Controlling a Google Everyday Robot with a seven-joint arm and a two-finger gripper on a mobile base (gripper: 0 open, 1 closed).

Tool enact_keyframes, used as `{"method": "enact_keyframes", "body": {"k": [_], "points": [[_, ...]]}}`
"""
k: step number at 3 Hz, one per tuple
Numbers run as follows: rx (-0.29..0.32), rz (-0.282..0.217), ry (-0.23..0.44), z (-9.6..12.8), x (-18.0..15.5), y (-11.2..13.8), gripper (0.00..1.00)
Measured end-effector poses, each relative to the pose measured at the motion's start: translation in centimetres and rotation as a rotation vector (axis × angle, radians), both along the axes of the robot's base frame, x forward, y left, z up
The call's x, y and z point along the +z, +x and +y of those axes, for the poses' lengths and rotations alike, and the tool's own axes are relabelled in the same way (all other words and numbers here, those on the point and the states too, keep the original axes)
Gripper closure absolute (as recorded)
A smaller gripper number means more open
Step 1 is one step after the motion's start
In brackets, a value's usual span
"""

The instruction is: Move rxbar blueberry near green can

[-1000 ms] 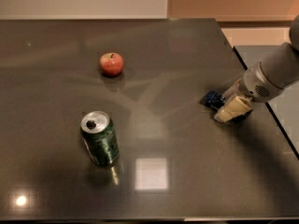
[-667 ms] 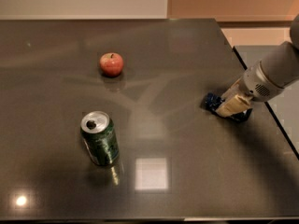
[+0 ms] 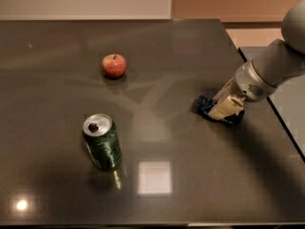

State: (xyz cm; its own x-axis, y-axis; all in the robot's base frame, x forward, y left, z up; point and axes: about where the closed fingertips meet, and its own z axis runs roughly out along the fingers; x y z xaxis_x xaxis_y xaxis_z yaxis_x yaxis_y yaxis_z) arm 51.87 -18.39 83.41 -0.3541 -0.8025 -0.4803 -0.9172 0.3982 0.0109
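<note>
Overhead oblique view of a dark grey bench (image 3: pixel 167 46) carrying three objects. The green can (image 3: pixel 103 144), dark green with a silver top and pull tab, stands upright in the left-front part of the bench, its reflection visible on the glossy surface just in front of it. A red apple (image 3: pixel 114 65) sits stem-up farther back, behind the can and well apart from it. The blueberry snack bar (image 3: pixel 205 104), in a dark blue wrapper, lies near the right edge of the bench, well apart from the can and on the opposite side from it; only its left end and a strip along its lower right edge are exposed. The robot arm (image 3: pixel 271 68), grey and rounded, enters from the right edge of the view and slopes down to the left. Its cream-coloured gripper (image 3: pixel 225 109) is at bench level directly over the snack bar, touching it and covering its middle. The gripper is closed on the bar. A bright square patch of reflected light lies on the bench to the right of the can.
</note>
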Motion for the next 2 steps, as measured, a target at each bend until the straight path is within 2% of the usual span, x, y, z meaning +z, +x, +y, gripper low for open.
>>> {"method": "enact_keyframes", "body": {"k": [2], "points": [[0.201,0.018,0.059,8.1,1.7,-2.2,1.00]]}}
